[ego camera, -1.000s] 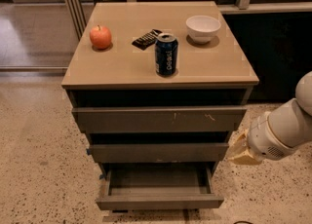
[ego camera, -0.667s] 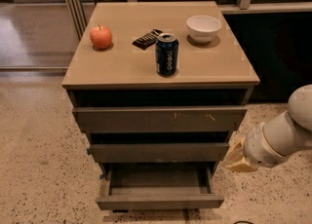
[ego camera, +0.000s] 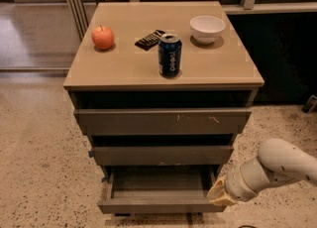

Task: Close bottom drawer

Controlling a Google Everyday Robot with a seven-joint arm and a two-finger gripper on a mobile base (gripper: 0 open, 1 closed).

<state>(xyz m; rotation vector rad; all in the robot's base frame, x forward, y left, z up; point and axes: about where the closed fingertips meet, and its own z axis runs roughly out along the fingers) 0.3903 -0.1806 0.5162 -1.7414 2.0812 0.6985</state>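
The bottom drawer (ego camera: pixel 158 206) is the lowest of the cabinet's three drawers. It stands pulled out, a shallow grey-brown tray with a plain flat front, and its inside looks empty. My gripper (ego camera: pixel 218 196) is at the end of the white arm coming in from the lower right. It sits at the right end of the drawer's front, close to or touching its right front corner. The arm's wrist leaves the fingers in view.
The middle drawer (ego camera: pixel 162 154) and the top drawer (ego camera: pixel 162 121) with pale scratch marks stick out slightly. On the cabinet top (ego camera: pixel 124 68) are a red apple (ego camera: pixel 102 37), a dark remote (ego camera: pixel 150 39), a blue can (ego camera: pixel 170 55) and a white bowl (ego camera: pixel 207 28). Speckled floor surrounds the cabinet.
My arm and gripper have moved down and to the left, from beside the middle drawer's right end to the bottom drawer's right front corner. The drawer has not visibly moved.
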